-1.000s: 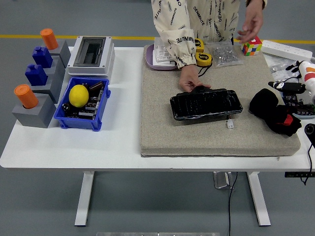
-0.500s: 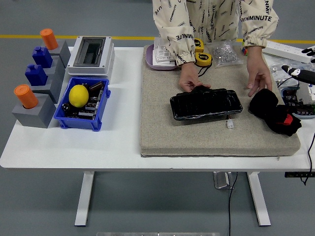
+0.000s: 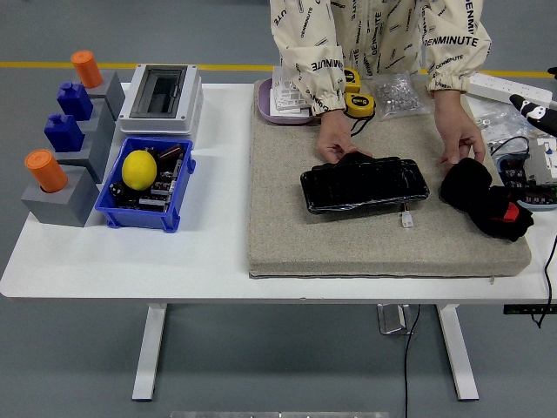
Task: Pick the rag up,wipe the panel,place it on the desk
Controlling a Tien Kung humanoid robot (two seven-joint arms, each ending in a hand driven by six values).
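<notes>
The black rag [image 3: 481, 197], with a red part at its right end, lies bunched on the right side of the beige mat [image 3: 287, 235]. The black panel [image 3: 364, 184] lies flat at the mat's middle, with a small white connector [image 3: 406, 221] by its front right corner. A person stands at the far side; one hand [image 3: 334, 142] rests on the panel's far edge and the other hand [image 3: 460, 142] touches the rag's top. Only a black-and-white tip of my right hand [image 3: 537, 108] shows at the right edge, above and right of the rag. My left hand is out of view.
A blue bin [image 3: 139, 216] holding a lemon [image 3: 138, 169], a grey switch box [image 3: 161, 96] and grey blocks [image 3: 61, 196] with orange and blue pegs stand at the left. Tape measures [image 3: 359, 103], a bag of screws [image 3: 398, 93], a power strip [image 3: 505, 87] and cables [image 3: 513, 144] lie at the back right.
My right hand has drawn back from beside the rag, up and to the right, nearly out of view. The person's hand has come down from the cube to the rag.
</notes>
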